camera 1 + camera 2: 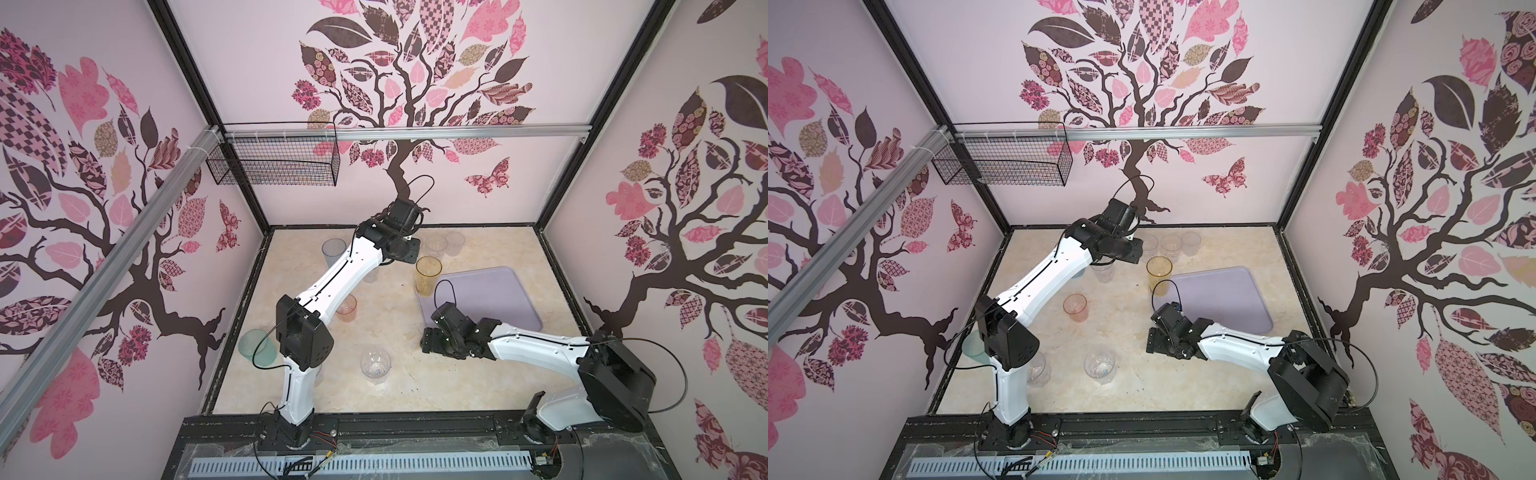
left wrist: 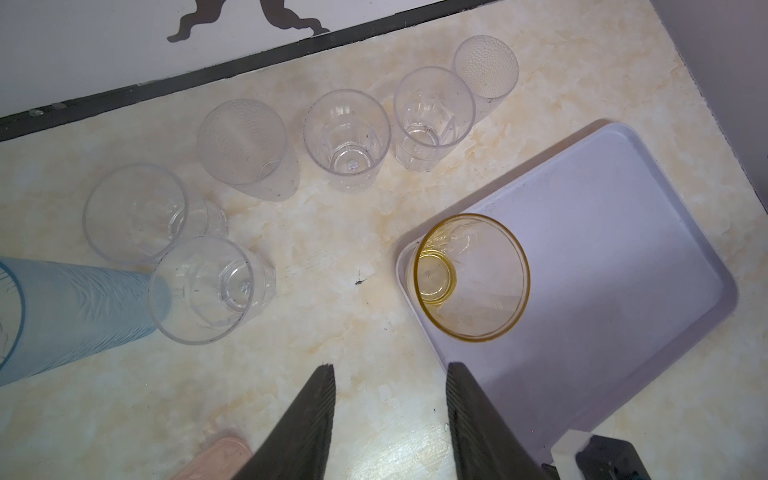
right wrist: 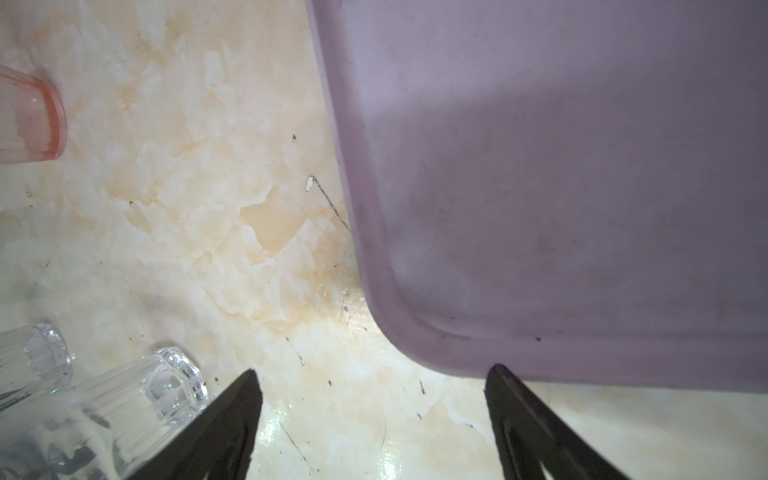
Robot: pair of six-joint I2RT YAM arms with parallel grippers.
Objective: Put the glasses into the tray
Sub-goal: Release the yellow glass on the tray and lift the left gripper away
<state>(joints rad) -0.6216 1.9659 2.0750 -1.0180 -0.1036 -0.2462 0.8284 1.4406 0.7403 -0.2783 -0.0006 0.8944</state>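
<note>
The lavender tray (image 1: 503, 303) (image 2: 631, 232) (image 3: 561, 145) lies on the right of the marble table. An amber glass (image 1: 428, 274) (image 1: 1159, 274) (image 2: 471, 276) stands upright in its far left corner. My left gripper (image 2: 390, 370) hovers open just short of that glass, with nothing between its fingers. My right gripper (image 3: 374, 374) (image 1: 430, 341) is open and empty at the tray's near left corner. Other glasses stand on the table: several clear ones (image 2: 347, 141) at the back, a tall blue one (image 1: 333, 249) (image 2: 75, 311), a pink one (image 1: 1076, 307) (image 3: 29, 120), a teal one (image 1: 257, 348) and a clear one (image 1: 375, 362).
A black wire basket (image 1: 274, 160) hangs from the rail on the back wall at the left. Patterned walls close the table in on three sides. Two clear glasses (image 3: 124, 415) stand close to my right gripper's finger.
</note>
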